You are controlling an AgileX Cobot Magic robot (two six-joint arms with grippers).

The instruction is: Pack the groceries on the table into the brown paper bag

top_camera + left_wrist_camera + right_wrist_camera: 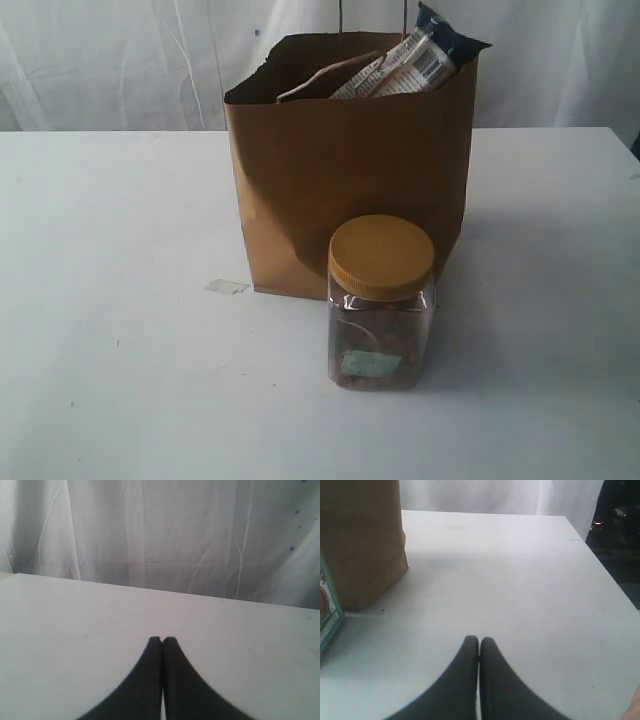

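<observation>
Exterior view: pasta pkt (420, 60) pokes from bag (345, 170), prob too long; jar (381, 300) on worktop (100, 350), unpacked. L tool (162, 640), R tool (479, 640) closed, empty.

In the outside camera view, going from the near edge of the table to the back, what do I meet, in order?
yellow-lidded clear jar → brown paper bag, with the dark-blue pasta packet sticking out of its top → white curtain
</observation>
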